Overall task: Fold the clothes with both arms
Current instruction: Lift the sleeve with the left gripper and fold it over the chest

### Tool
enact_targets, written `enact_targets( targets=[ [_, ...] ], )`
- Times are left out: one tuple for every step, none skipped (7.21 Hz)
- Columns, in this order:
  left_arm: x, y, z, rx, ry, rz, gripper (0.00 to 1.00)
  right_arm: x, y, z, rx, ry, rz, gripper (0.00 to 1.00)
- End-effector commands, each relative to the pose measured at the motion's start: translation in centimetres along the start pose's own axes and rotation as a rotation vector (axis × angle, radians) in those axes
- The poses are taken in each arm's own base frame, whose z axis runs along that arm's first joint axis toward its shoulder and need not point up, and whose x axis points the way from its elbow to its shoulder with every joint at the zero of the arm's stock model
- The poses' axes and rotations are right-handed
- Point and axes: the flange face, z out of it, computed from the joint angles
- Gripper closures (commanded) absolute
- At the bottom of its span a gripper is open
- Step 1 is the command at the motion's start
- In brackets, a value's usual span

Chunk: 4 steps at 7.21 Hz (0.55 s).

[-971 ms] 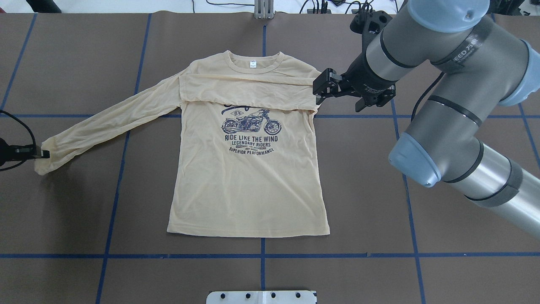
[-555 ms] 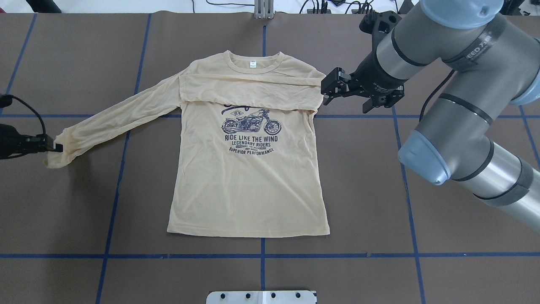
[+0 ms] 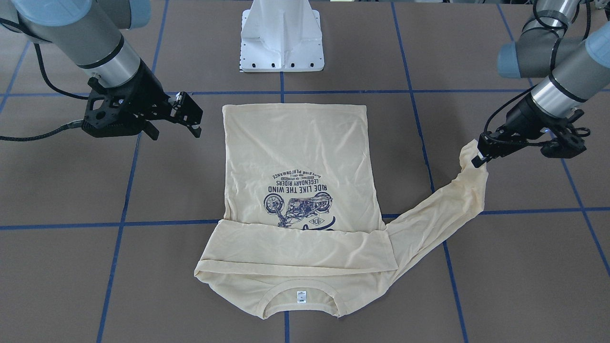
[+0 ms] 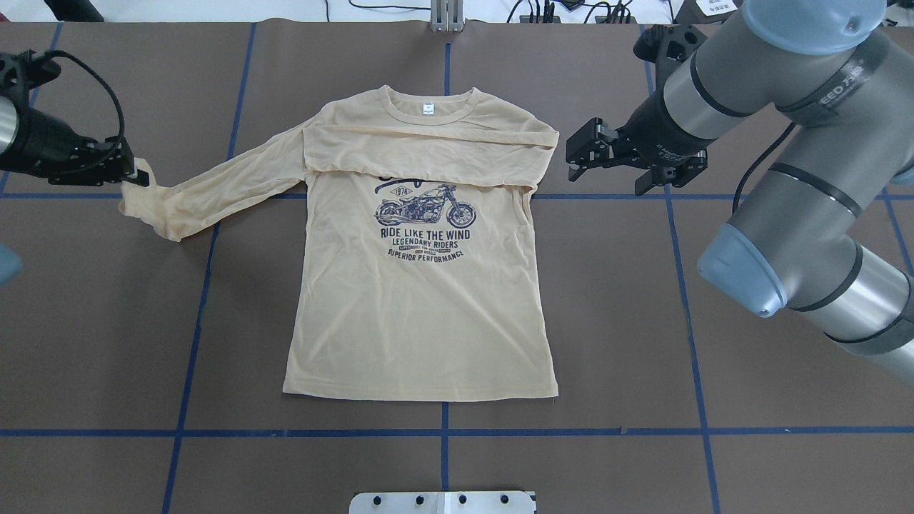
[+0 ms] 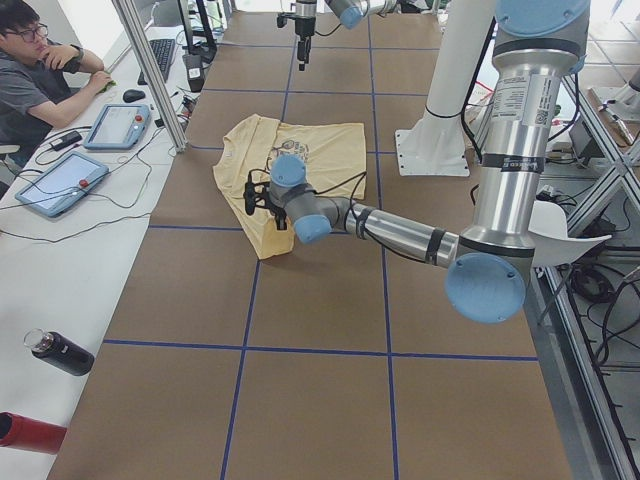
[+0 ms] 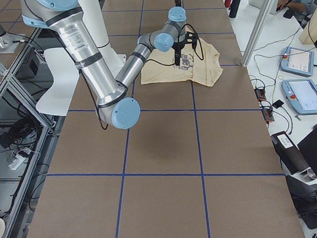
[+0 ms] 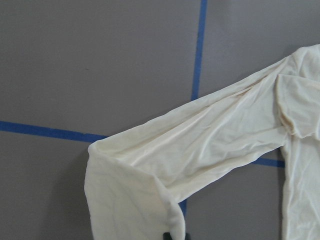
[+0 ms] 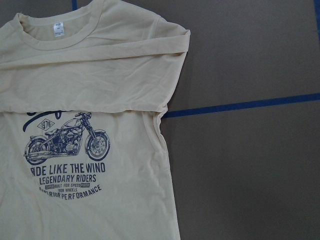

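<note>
shirt (image 4: 421,314) lies flat and print up at mid-table (image 4: 714,471), collar on the side far from the robot. the folded sleeve (image 4: 428,153) lies across the chest. the free sleeve (image 4: 214,196) runs out toward the robot's left, with its cuff end raised off the table.

left gripper (image 4: 136,173) is clamped on that cuff. right gripper (image 4: 573,151) hangs just beside the shirt's shoulder with jaws apart, holding nothing (no contact with cloth is seen).

risks, as judged:
- the thin cloth may slip from the pinch if the free sleeve is drawn taut.
- a pull sideways may drag the body and disturb the folded sleeve, since nothing pins the shirt down.
- the free sleeve is doubled over near the cuff, so it may land twisted or bunched when carried across.
- the two grippers may crowd each other over the chest if both move inward.

count: one shirt; two sleeves, one folded and one held; two grippers, one gripping and one empty.
</note>
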Motion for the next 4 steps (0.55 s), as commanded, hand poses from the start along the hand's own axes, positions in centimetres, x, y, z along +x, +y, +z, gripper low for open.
enact_targets(
  targets=[
    [8.2, -1.2, -2.9, -0.010, -0.006, -0.030, 1.00, 2.3, -0.6, -0.6, -0.010, 0.004, 0.029, 0.01],
    [11.4, -1.4, -3.2, -0.025, 0.027, -0.095, 1.00, 4.3, -0.3, -1.3, -0.027, 0.001, 0.047, 0.01],
    [14.8, -0.2, -2.4, -0.052, 0.054, -0.136, 1.00, 6.5, 0.2, -1.8, -0.026, 0.011, 0.055, 0.01],
    [18.6, 1.9, 0.0, -0.100, 0.067, -0.174, 1.00, 7.5, 0.1, -1.8, -0.028, 0.020, 0.071, 0.01]
  ],
)
